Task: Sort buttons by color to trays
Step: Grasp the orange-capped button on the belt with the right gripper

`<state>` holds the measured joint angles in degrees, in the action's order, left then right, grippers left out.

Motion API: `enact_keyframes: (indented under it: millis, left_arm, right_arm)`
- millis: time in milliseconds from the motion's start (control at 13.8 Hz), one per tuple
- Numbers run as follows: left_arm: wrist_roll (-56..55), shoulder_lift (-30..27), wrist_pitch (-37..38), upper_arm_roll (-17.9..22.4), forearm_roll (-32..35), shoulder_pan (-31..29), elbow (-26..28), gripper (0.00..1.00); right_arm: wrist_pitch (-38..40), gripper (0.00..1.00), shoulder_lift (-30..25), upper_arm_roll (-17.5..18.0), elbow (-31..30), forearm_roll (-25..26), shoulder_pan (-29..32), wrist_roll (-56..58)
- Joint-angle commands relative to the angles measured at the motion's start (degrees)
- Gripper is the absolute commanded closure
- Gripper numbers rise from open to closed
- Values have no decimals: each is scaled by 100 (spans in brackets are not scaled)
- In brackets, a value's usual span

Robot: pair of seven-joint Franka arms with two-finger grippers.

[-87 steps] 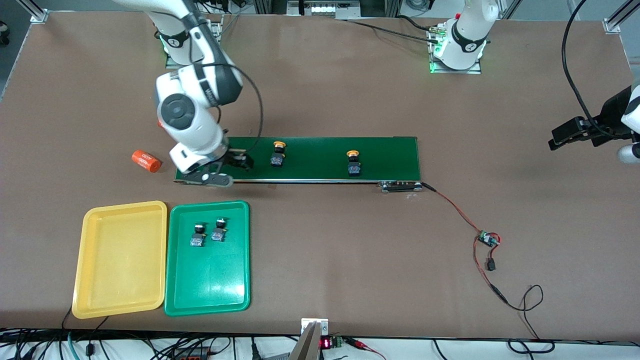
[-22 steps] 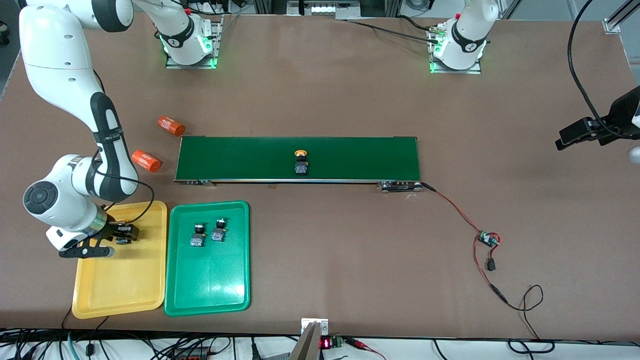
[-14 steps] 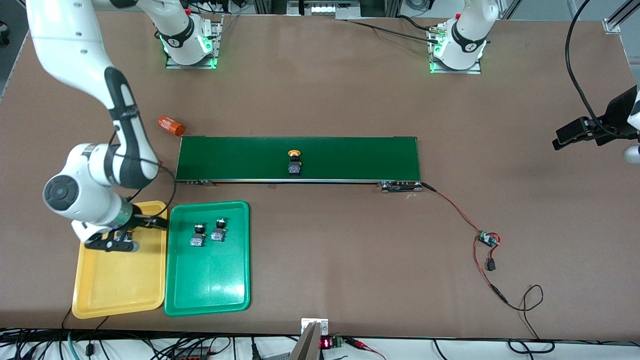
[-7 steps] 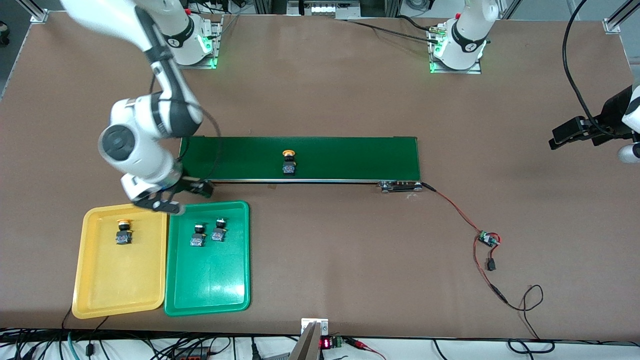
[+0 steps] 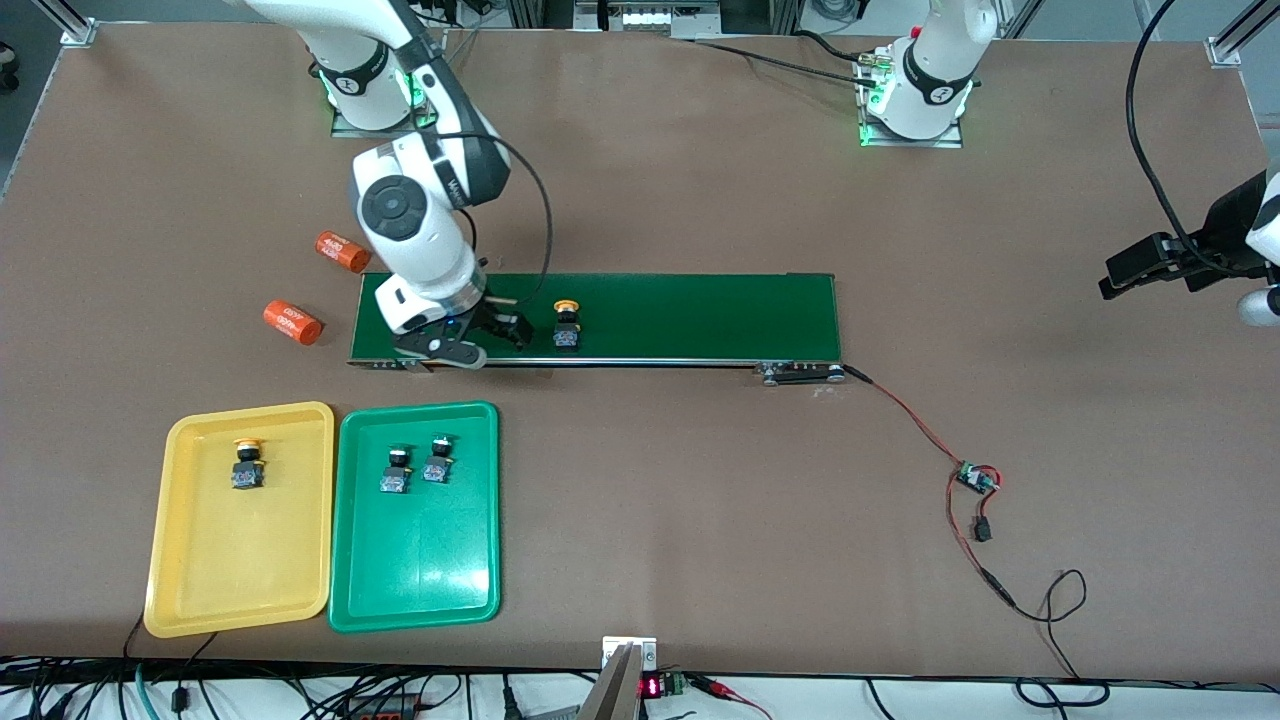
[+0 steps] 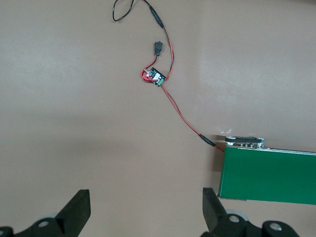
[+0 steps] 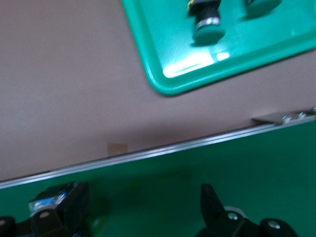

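**Desk:** What does the front view show?

**Photographer:** The right gripper (image 5: 478,343) hangs wide open and empty over the conveyor belt (image 5: 700,315), beside a yellow button (image 5: 567,327) lying on it. Another yellow button (image 5: 246,465) sits in the yellow tray (image 5: 190,590); two green buttons (image 5: 415,465) sit in the green tray (image 5: 420,590). The left gripper (image 5: 1125,275) waits over the table's edge.

**Desk:** And the wrist views?

**Photographer:** Left wrist: fingers (image 6: 76,212) spread, holding nothing, above bare table near the belt's end (image 6: 266,175). Right wrist: open fingers (image 7: 210,202) over the belt, a button's body (image 7: 47,201) beside one.

Glossy plastic trays (image 5: 415,600); matt green belt (image 5: 700,310), metal edge; matt brown table (image 5: 700,500).
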<state>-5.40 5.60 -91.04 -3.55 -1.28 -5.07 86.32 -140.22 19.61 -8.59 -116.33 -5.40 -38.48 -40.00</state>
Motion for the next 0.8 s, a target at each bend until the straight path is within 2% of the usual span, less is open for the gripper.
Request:
enact_keyframes:
  millis: [0,723]
  left_arm:
    - [92,-59,78,-6,-30,-38,-10,0]
    - [92,-51,69,3,-30,-47,-10,0]
  right_arm:
    - [-67,0,-116,-72,-153,-58,-212,-104]
    - [-84,0,104,-72,-135,-58,-608,-113]
